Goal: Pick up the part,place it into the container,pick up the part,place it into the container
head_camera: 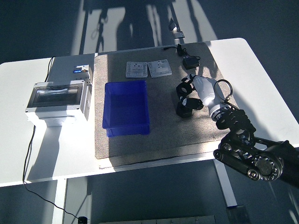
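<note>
Risk of a fumbled grasp — right hand (pixel 189 93) with fingers spread loose over black part (pixel 184 108) on mat (pixel 163 135), nothing held — nudged aside, short of blue container (pixel 126 108).

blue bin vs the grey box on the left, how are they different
The blue bin is open-topped and looks empty; the grey box is closed, with a see-through lid. The blue bin sits on the brown mat; the grey box sits off it, on the white table. The blue bin is vivid blue, the grey box pale. Both are rectangular and lie left of the right hand.
</note>
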{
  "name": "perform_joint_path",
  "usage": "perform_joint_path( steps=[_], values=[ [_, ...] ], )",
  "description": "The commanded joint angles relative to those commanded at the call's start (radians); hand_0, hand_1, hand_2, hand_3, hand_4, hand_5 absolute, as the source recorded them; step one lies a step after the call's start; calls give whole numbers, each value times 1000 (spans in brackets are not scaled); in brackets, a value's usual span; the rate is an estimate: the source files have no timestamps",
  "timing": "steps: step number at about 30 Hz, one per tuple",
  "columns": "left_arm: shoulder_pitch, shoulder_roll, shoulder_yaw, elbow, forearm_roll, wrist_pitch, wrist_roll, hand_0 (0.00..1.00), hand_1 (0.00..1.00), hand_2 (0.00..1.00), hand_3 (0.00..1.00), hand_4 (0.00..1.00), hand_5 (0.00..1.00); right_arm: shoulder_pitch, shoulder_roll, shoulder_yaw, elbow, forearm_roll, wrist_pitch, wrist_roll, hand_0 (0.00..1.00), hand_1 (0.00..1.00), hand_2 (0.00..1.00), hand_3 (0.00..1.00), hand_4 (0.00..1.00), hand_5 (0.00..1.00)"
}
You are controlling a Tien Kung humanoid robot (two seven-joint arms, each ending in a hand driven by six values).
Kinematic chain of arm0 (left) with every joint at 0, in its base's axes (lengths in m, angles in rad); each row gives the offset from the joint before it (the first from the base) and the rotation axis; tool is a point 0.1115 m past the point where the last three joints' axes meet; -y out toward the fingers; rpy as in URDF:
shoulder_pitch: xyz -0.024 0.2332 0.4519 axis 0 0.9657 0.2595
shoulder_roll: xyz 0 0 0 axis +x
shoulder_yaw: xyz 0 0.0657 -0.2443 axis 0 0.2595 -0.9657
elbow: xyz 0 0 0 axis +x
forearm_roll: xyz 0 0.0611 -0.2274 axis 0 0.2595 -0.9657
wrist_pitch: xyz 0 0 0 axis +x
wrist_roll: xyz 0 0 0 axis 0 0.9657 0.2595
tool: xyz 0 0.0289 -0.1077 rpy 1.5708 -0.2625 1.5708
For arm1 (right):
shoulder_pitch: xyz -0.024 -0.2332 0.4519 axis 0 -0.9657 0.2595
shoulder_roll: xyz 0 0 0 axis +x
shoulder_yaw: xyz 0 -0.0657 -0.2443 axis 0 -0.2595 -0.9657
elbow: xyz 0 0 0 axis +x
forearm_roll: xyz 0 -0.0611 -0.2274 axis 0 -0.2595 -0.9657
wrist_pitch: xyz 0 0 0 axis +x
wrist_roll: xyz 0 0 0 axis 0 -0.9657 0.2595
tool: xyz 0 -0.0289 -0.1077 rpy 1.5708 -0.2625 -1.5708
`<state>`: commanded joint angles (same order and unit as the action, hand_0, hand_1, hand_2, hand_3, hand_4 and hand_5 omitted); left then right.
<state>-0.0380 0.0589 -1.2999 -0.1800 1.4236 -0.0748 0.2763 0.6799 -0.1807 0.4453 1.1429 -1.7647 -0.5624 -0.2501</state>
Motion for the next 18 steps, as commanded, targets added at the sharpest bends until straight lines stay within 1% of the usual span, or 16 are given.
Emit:
perform_joint_path(
  steps=[1, 3, 5, 7, 9, 10, 13, 15, 16, 18],
  values=[
    [0, 0, 0, 0, 2, 0, 0, 703, 695, 663, 379, 895, 998, 8, 6, -19, 18, 15, -2, 18, 443, 536, 617, 700, 260, 2],
    [1, -1, -1, 0, 5, 1, -1, 703, 694, 664, 381, 892, 998, 24, 14, -60, 56, 32, 10, 45, 453, 531, 615, 700, 260, 2],
    [-1, -1, -3, 0, 11, 2, -2, 703, 694, 664, 381, 892, 998, 42, 21, -103, 95, 16, 35, 54, 453, 531, 615, 700, 260, 2],
    [-2, -2, -1, 0, 13, 3, -3, 703, 694, 664, 381, 892, 998, 53, 26, -129, 111, -2, 52, 55, 453, 531, 615, 700, 260, 2],
    [-4, -2, 2, 0, 13, 3, -4, 703, 694, 664, 381, 892, 998, 58, 30, -135, 113, -23, 66, 51, 453, 531, 615, 700, 260, 2],
    [-5, -2, 3, 0, 13, 3, -4, 704, 695, 666, 384, 886, 998, 58, 32, -135, 113, -34, 73, 50, 485, 545, 619, 699, 262, 2],
    [-6, -2, 3, 0, 15, 3, -5, 704, 695, 666, 384, 886, 998, 55, 36, -131, 104, -57, 95, 46, 485, 545, 619, 699, 262, 2],
    [-6, -2, 3, 0, 15, 4, -6, 704, 695, 666, 384, 886, 998, 52, 38, -131, 98, -58, 120, 47, 485, 545, 619, 699, 262, 2],
    [-7, -2, 2, 0, 16, 3, -6, 704, 695, 666, 388, 884, 998, 50, 40, -131, 98, -58, 127, 50, 508, 563, 625, 701, 266, 2],
    [-7, -1, 1, 0, 18, 3, -7, 704, 695, 666, 388, 884, 998, 49, 42, -132, 97, -59, 136, 53, 508, 563, 625, 701, 266, 2]
  ],
)
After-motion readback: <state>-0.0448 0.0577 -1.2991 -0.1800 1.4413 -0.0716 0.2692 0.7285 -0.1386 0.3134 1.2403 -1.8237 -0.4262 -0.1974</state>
